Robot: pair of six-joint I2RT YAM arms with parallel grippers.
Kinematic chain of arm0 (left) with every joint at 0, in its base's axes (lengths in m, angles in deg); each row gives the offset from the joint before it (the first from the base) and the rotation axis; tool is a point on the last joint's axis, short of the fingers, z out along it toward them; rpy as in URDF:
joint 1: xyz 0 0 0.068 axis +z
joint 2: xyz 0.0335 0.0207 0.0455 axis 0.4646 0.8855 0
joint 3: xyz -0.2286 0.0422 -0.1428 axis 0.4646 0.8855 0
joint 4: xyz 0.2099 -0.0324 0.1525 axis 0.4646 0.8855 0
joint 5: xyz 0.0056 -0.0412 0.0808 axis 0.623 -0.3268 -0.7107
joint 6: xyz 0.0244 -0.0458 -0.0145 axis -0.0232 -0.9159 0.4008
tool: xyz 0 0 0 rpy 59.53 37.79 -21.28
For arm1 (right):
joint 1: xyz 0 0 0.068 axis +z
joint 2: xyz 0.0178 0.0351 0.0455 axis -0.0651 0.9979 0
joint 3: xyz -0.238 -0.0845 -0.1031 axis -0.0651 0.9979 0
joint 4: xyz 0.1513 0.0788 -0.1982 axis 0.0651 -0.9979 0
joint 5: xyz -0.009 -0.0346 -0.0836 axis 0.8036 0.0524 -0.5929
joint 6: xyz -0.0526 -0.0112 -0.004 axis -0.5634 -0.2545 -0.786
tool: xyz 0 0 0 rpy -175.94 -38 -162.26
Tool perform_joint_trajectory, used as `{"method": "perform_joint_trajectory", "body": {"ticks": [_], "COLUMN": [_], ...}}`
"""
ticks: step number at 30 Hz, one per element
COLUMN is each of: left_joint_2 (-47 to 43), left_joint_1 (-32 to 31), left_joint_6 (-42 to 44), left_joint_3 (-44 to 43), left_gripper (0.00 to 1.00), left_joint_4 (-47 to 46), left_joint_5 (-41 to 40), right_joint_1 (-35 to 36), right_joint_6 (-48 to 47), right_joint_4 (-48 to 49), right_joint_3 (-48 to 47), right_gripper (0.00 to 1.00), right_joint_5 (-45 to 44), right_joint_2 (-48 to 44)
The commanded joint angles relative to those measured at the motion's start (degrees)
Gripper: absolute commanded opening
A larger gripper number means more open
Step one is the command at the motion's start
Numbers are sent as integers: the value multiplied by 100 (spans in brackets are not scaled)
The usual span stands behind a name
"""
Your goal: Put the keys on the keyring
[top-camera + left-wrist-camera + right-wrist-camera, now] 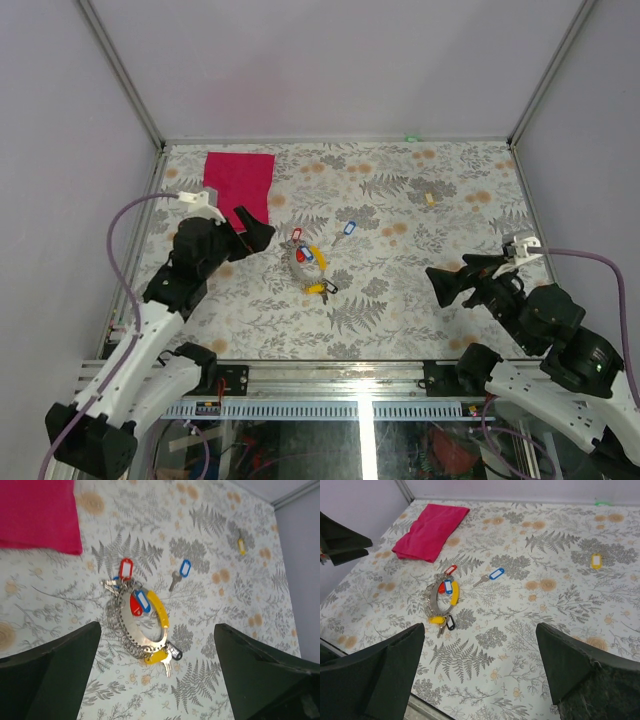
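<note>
Keyring (128, 629) just ahead of left claw (256, 229), released, empty; right claw (447, 273) released, well apart.

Red cloth (35, 515): cropped by the left wrist view's upper-left edge. Keyring (124, 630): partly covered by keys (141, 601); threading cannot be determined.

On my fern-print desk (450, 285): one red cloth (240, 183) at 11 o'clock; one small yellowish block (429, 198) at 1 o'clock.
</note>
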Motion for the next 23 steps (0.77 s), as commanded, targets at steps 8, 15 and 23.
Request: {"method": "perform_joint_trajectory", "body": {"ticks": [8, 15, 23], "left_joint_2": [-1590, -2377, -2486], "left_joint_1": [44, 43, 44], "left_joint_6": [1025, 1110, 1085], "left_joint_3": [-1059, -841, -720], "left_gripper": [100, 100, 100], "left_joint_4": [1987, 2243, 2190], "left_joint_5": [-1119, -1484, -1562], "right_joint_1": [-3, -8, -6], "right_joint_6": [-464, -348, -239], "right_joint_4": [-55, -135, -169], "right_joint_3": [-344, -99, 69], "right_gripper": [99, 99, 99], "right_joint_5": [-1127, -1490, -1524], "right_joint_2": [-854, -1160, -1052]}}
